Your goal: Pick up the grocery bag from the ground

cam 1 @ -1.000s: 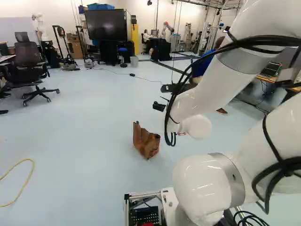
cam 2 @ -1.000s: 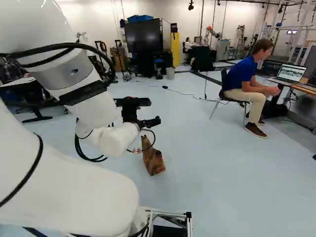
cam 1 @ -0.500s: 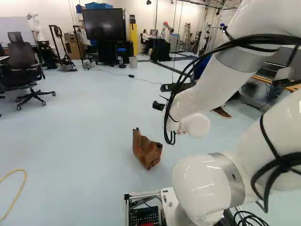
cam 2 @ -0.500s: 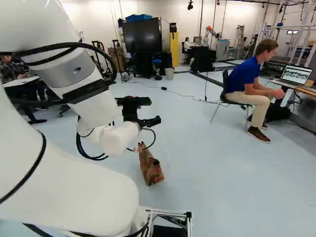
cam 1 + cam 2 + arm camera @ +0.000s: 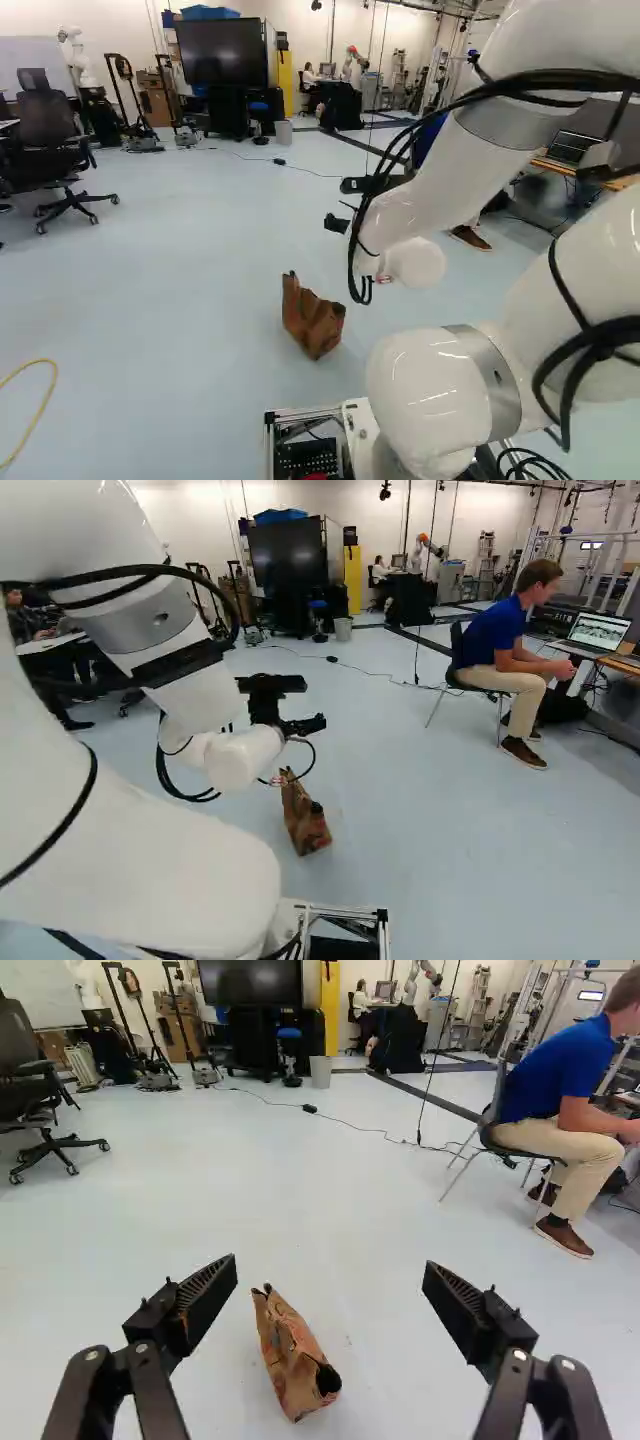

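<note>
1 brown paper bag [image 5: 290, 1355], creased and wrinkled, sits on the smooth, pale floor [image 5: 180, 290], ahead of the 1 black gripper [image 5: 268, 710] and between the lines of its 2 ribbed fingers [image 5: 207, 1295], which stand wide apart, grasping nothing. In the wrist view, its long axis slants; the narrow, pinched end points away, a dark hollow nearer. The left base view shows 1 curved yellow cord [image 5: 54, 375] and 1 wheeled office chair [image 5: 46, 125].
</note>
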### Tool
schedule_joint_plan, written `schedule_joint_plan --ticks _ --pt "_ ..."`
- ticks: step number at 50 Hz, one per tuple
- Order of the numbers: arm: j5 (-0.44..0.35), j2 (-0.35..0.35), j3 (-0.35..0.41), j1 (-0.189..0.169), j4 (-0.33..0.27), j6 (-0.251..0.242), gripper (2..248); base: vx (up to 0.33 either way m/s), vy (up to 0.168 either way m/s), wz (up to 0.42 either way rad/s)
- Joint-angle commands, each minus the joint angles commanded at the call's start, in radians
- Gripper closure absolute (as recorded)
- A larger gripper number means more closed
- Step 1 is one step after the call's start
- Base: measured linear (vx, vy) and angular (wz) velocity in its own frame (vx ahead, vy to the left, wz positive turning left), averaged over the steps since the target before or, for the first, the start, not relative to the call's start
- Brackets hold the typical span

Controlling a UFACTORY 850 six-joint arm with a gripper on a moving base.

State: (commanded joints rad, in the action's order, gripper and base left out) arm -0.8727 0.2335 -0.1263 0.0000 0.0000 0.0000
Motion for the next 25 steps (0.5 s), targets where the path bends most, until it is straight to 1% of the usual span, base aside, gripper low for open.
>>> schedule_joint_plan --ticks 7,17,21,25 --pt "0.0 -0.031 -0.028 0.0 0.0 0.0 3 0.0 0.0 0.0" --pt "0.002 -0.093 -0.084 0.0 0.0 0.0 3 0.0 0.0 0.0" --pt "0.016 -0.122 -0.111 0.002 0.0 0.0 3 0.0 0.0 0.0" --pt "0.046 -0.152 -0.139 0.004 0.0 0.0 3 0.0 0.0 0.0"
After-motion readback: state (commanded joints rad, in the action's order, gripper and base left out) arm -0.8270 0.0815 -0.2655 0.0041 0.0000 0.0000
